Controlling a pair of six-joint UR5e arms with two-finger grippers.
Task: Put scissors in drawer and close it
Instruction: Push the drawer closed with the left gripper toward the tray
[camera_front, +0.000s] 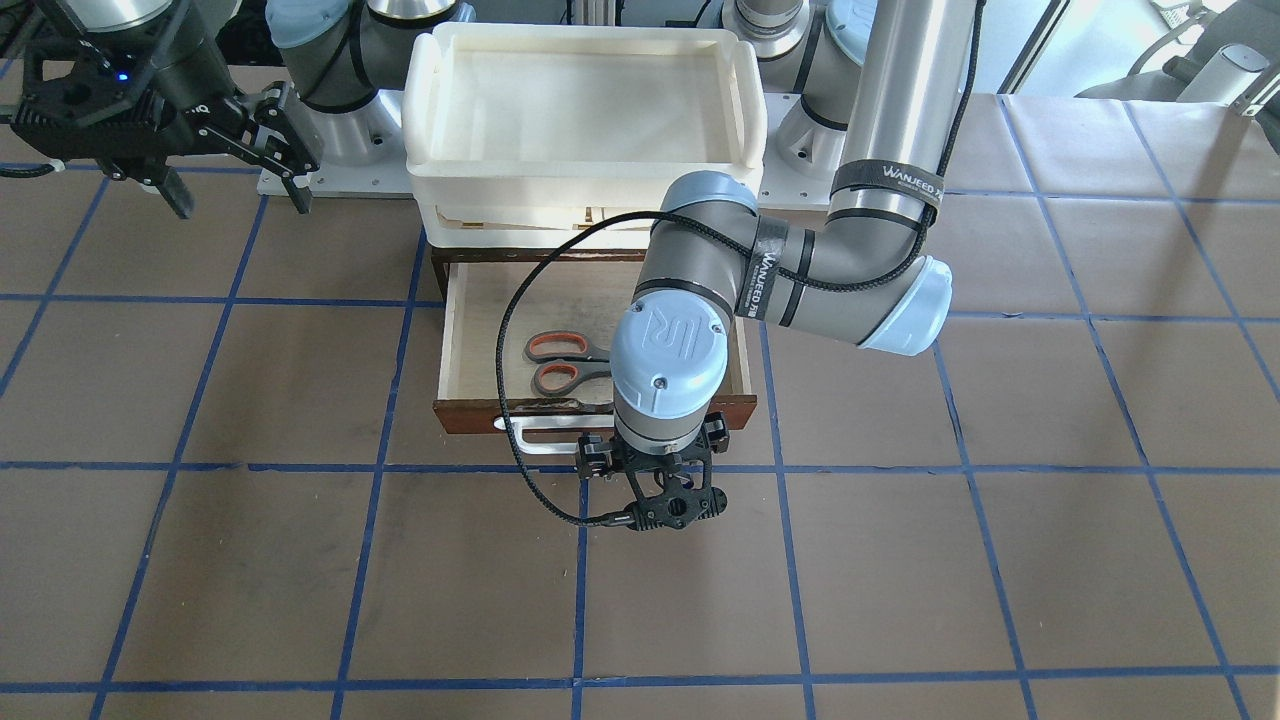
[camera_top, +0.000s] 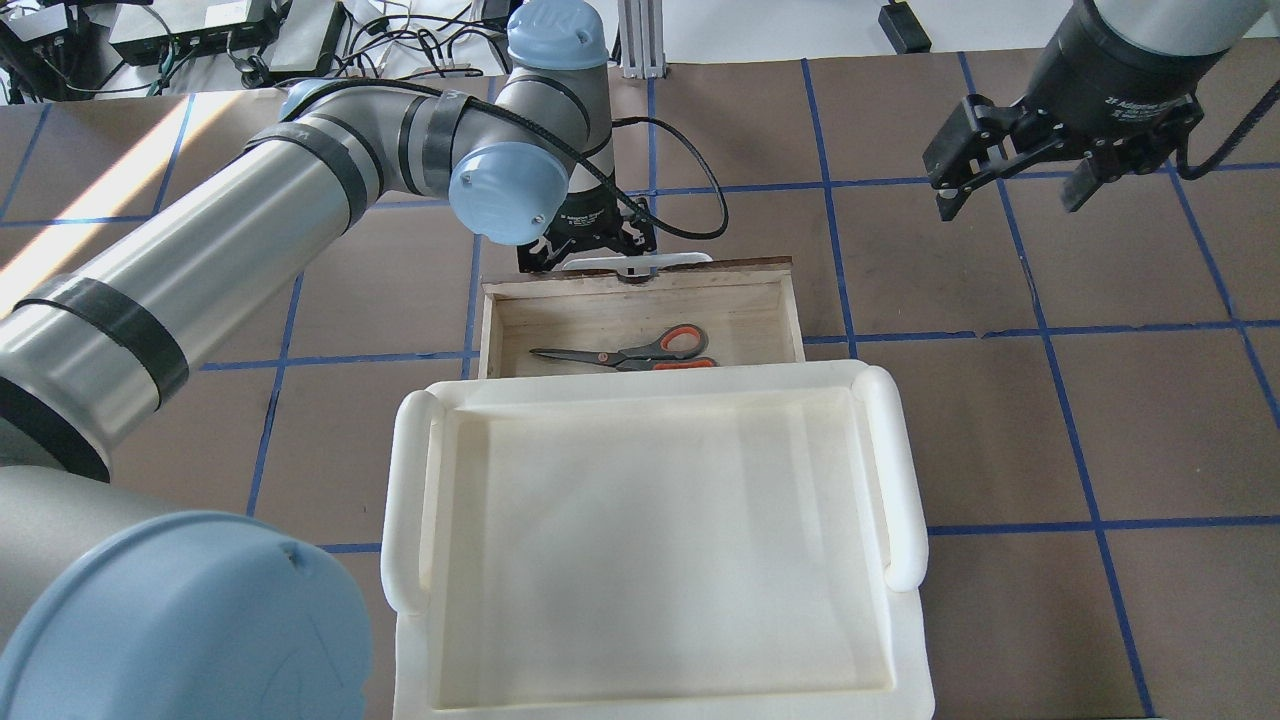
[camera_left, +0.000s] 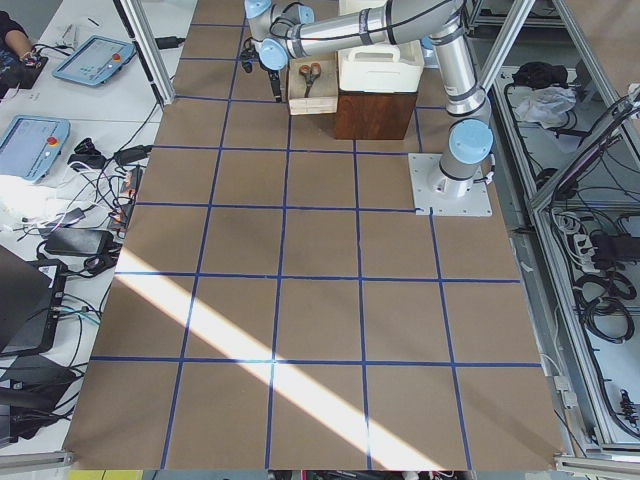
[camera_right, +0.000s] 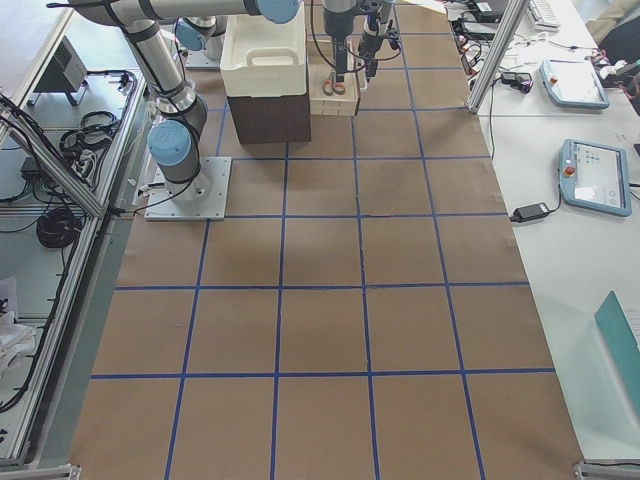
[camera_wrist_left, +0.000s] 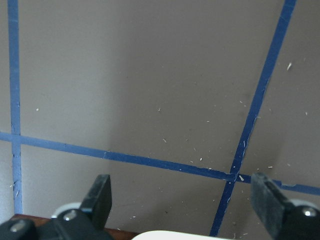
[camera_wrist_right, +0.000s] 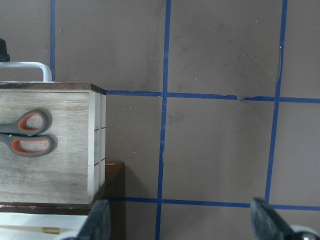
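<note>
The scissors, grey handles with orange-red loops, lie inside the open drawer. They also show in the overhead view and the right wrist view. The drawer is pulled out from under the cream tray. My left gripper hangs at the drawer's front, right over the white loop handle. In the left wrist view the left gripper is open, with the handle's edge low between its fingers. My right gripper is open and empty, raised well off to the drawer's side.
A cream-white plastic tray sits on top of the cabinet, over the back of the drawer. The table is brown paper with a blue tape grid. The left arm's black cable loops over the drawer.
</note>
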